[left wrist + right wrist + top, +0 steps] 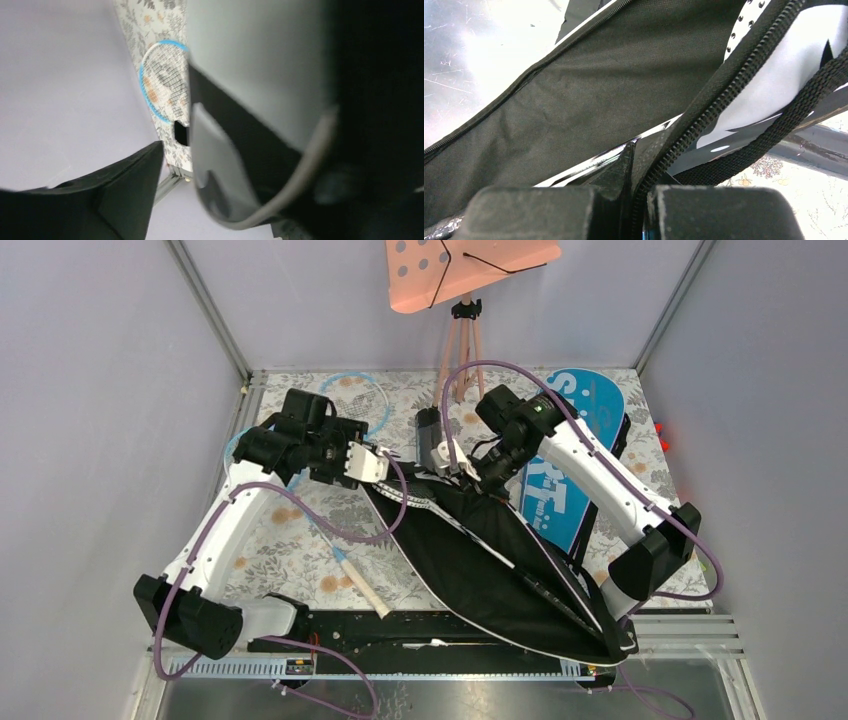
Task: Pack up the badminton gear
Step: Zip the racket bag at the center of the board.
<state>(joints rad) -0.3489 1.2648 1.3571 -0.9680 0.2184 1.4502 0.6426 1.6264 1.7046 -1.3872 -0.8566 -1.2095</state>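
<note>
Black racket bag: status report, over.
Right tool shut on zipper edge of black fabric racket bag, mouth open. Left tool at its far rim, grip unclear. Light-blue-hooped racket outside the bag.

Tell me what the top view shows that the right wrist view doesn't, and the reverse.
Only the top view: the left arm, the blue bag on the right, the black tube, a racket at the far left, and the pink board.
Only the right wrist view: the zipper teeth up close, the right end effector shut on that zipper edge, and a webbing strap.
Both: the open black bag and the floral tablecloth.
</note>
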